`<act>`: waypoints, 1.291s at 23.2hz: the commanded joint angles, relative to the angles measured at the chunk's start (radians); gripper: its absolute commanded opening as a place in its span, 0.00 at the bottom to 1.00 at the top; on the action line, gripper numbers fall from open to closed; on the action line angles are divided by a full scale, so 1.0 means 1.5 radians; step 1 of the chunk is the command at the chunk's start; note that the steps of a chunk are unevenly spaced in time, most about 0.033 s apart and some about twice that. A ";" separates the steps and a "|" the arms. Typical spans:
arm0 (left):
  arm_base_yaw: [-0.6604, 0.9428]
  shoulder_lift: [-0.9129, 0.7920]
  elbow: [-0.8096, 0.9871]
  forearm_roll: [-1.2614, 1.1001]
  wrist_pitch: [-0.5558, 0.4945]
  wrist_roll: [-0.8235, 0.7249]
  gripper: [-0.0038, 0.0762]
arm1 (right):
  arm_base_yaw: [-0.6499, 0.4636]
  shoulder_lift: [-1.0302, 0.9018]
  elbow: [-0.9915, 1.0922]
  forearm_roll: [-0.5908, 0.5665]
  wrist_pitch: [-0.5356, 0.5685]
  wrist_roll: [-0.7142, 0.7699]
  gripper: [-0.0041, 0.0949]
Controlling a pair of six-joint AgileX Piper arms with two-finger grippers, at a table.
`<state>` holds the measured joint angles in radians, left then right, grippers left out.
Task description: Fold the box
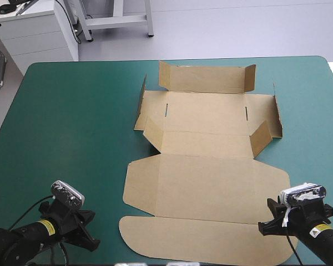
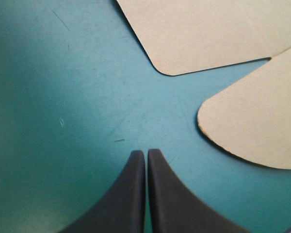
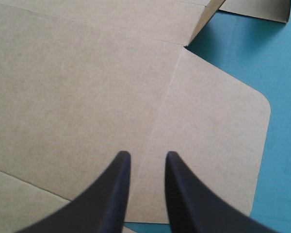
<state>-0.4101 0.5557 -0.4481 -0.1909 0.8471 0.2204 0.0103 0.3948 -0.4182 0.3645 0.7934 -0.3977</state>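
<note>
The left gripper (image 2: pixel 146 151), a pair of broad black fin-shaped fingers, is closed: its tips meet with only a hairline between them and hold nothing. It sits over bare teal-green table cover (image 2: pixel 63 97). Ahead of it and off to one side, apart from the tips, lie two rounded corners of the box (image 2: pixel 208 34), a cut sheet of brown board, with a narrow notch between them.

The right gripper (image 3: pixel 145 155) has its black fingers (image 3: pixel 117 194) parted by a clear gap, with nothing between them. It is over a flat panel of the box (image 3: pixel 87 87), and a crease runs ahead from the gap. The rounded side flap lies beside it, with a strip of cover (image 3: pixel 281 73) past that. The tips do not touch the board.

In the high view, the left gripper (image 1: pixel 87 230) is at the lower left of the frame, well clear of the sheet's left edge. The right gripper (image 1: pixel 269 217) is at the lower right, at the sheet's right edge. The box (image 1: pixel 205 188) runs from upper centre to the bottom of the frame, right of the middle. Its upper part has walls and small tabs raised, while the lower two panels, rounded at their corners, lie flat on the cover (image 1: pixel 72 122).
</note>
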 commanded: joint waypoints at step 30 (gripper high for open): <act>-0.001 0.001 -0.018 -0.013 -0.030 -0.002 0.04 | 0.003 0.713 -0.640 -0.049 0.155 0.177 0.81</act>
<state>-0.4101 0.5557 -0.4481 -0.1909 0.8420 0.2204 0.0111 1.4151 -1.2913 0.3033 1.0343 -0.1535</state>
